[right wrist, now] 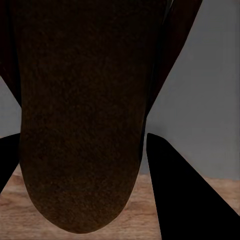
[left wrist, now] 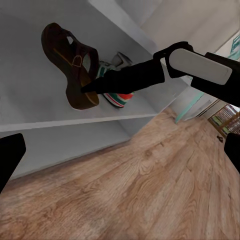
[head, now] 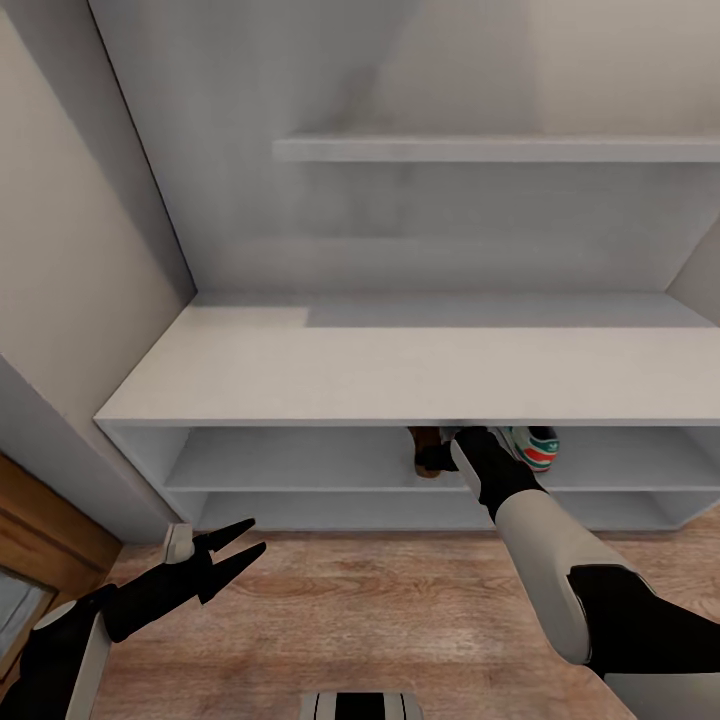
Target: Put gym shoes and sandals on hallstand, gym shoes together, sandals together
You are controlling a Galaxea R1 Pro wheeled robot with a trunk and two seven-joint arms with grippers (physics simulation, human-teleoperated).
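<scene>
Right wrist view: my right gripper (right wrist: 85,145) is clamped on a brown sandal (right wrist: 80,115), its dark sole between black fingers (right wrist: 185,195).
Left wrist view: that sandal (left wrist: 70,65) stands tilted on the hallstand's upper open shelf (left wrist: 30,107), my right gripper's tip (left wrist: 87,89) at its heel; a gym shoe (left wrist: 116,82) sits just behind, green stripes and red-orange showing.
Head view: my left gripper (head: 240,548) hangs spread wide over the corridor floor (head: 380,600), nothing in it; right arm (head: 520,520) reaches under the bench top.
Writing: I read none; the shoe's marking (head: 535,447) is too blurred.
</scene>
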